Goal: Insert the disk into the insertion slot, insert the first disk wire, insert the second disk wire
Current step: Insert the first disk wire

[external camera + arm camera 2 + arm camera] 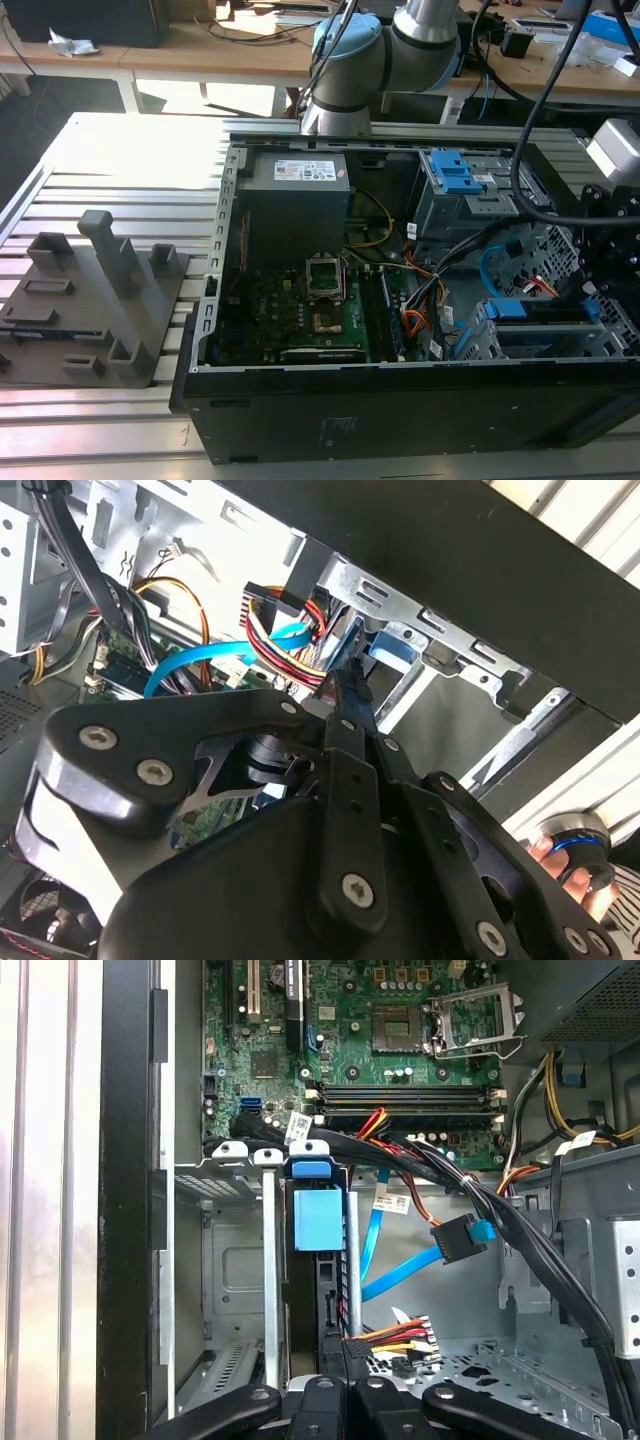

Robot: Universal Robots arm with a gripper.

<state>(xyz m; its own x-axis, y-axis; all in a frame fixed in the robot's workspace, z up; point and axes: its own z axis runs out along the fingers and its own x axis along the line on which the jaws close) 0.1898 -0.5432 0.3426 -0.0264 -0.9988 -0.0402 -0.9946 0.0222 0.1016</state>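
One open case (400, 410) and one grey fixture (100, 290) stand on the bench, with one robot arm (345, 60). Inside the case are one power supply (295, 190), one motherboard (290, 310) with one processor socket (325, 275), and two drive cages, a tall cage (470, 205) and a low cage (540, 345). There is also one disk (318, 1218), one blue flat cable (195, 663) and one orange-red-black wire bundle (395, 1335).

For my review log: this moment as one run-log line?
disk in bright blue caddy: inside grey perforated metal cage | gripper: shut, at orange-red-black wire bundle | flat light-blue cable: plug hanging free
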